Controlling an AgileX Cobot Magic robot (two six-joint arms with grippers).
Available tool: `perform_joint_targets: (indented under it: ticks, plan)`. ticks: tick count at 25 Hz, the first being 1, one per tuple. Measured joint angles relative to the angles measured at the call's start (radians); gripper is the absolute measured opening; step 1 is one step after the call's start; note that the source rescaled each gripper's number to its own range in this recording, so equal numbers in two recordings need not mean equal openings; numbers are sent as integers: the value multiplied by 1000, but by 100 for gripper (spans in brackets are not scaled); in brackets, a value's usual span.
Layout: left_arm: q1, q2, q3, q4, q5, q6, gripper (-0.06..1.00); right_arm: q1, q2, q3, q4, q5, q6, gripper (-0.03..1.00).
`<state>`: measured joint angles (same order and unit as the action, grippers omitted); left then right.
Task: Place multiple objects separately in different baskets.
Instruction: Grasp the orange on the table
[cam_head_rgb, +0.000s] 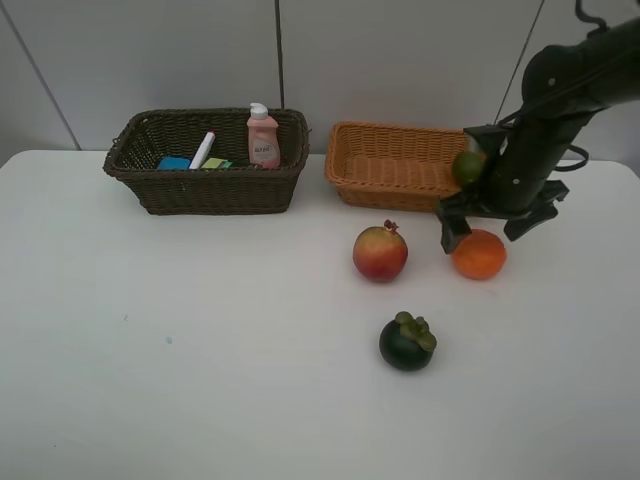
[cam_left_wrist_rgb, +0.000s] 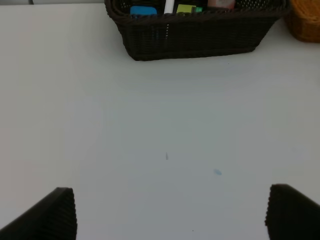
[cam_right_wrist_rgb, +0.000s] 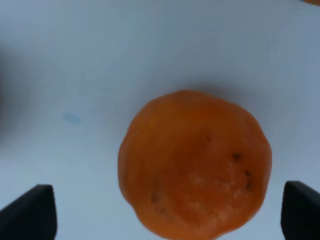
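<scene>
1. A white worktop (cam_head_rgb: 180, 360) runs back to a grey panelled wall (cam_head_rgb: 150, 60).
2. The dark basket (cam_head_rgb: 205, 185) stands at the back left. A pink bottle (cam_head_rgb: 263, 138) is upright near its right end. A white marker (cam_head_rgb: 202, 150) leans in the middle, with a blue piece (cam_head_rgb: 173, 162) on one side of it and a yellow-green piece (cam_head_rgb: 215, 163) on the other.
3. The tan basket (cam_head_rgb: 390, 170) stands just beside it on the right, with a narrow gap between the two.
4. A lime (cam_head_rgb: 467, 167) shows at the tan basket's right end, by the rim. The arm partly hides it, so I cannot tell whether it lies inside.
5. The orange (cam_head_rgb: 479, 256) sits on the worktop in front of that same end, near the basket but apart from it.
6. The right pincer (cam_head_rgb: 484, 238) hovers just above the orange with its jaws wide open. In the wrist view a finger stands on each side with bare worktop between finger and fruit, so nothing is gripped.
7. The pomegranate (cam_head_rgb: 380, 253) sits left of the orange, apart from it and close to the pincer's nearer finger.
8. The mangosteen (cam_head_rgb: 407, 342) lies further forward, well apart from the pincer.
9. The left pincer (cam_left_wrist_rgb: 172, 215) is spread wide over bare worktop and holds nothing. It faces the dark basket's front wall, well apart from it.
</scene>
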<state>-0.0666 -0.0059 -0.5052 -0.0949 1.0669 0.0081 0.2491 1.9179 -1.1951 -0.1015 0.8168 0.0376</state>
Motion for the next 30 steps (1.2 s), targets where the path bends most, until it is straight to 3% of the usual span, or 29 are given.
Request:
perform_joint_targets:
  ticks: [6,15,18,21,30]
  plan:
    - [0,0,0,0,0,0,92,0,70,0,-84,-69,0,99]
    - [0,0,0,0,0,0,92,-1,144,0,-88,-103,-3,99]
    - [0,0,0,0,0,0,92,-1,144,0,-85,-105,-4,86]
    - [0,0,0,0,0,0,92,-1,144,0,-84,-113,-4,44]
    - [0,0,0,0,0,0,92,-1,113,-4,-87,-91,-9,45]
